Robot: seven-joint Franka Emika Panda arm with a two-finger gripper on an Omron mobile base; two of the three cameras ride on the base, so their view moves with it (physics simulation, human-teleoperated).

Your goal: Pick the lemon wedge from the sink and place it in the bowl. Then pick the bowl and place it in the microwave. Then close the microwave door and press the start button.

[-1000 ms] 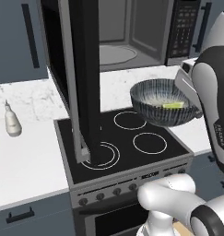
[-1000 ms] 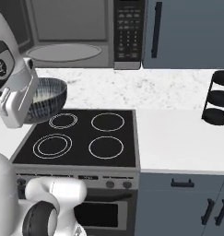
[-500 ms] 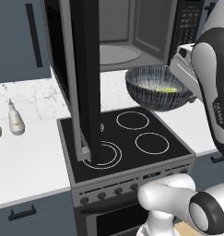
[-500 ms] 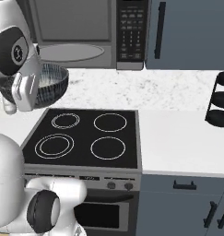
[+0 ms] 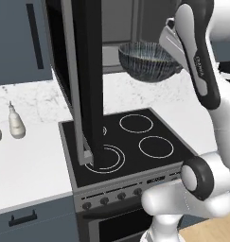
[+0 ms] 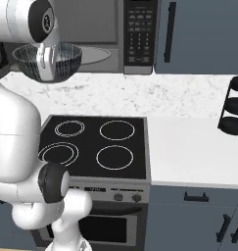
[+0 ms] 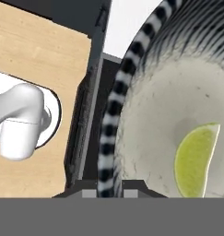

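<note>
- Pinching the bowl (image 7: 132, 69) by its striped rim, the gripper (image 7: 109, 193) is keeping its fingers narrow, one tip on each side of the wall at the bottom centre of the hand view.
- Lying on the bowl's pale floor at the lower right of that view, the lemon wedge (image 7: 196, 159) is riding along inside, to the right of the clamped rim.
- Hanging in the air at the upper centre of the left base view, the bowl (image 5: 148, 61) is sitting just left of the gripper (image 5: 169, 40), with the arm reaching down to it from the upper right.
- Showing at the upper left of the right base view, the bowl (image 6: 66, 59) is hovering in front of the microwave (image 6: 98, 34) cavity, roughly level with its floor and above the back of the stovetop (image 6: 93, 147).
- Standing wide open, the door (image 5: 85, 80) is running as a tall dark slab down the left-centre of the left base view, to the left of the bowl.
- Judging from this, the cavity is lying straight beyond the bowl, on the side away from the arm, so the coming move is looking like a level push forward, keeping the rim clear of the door edge.
</note>
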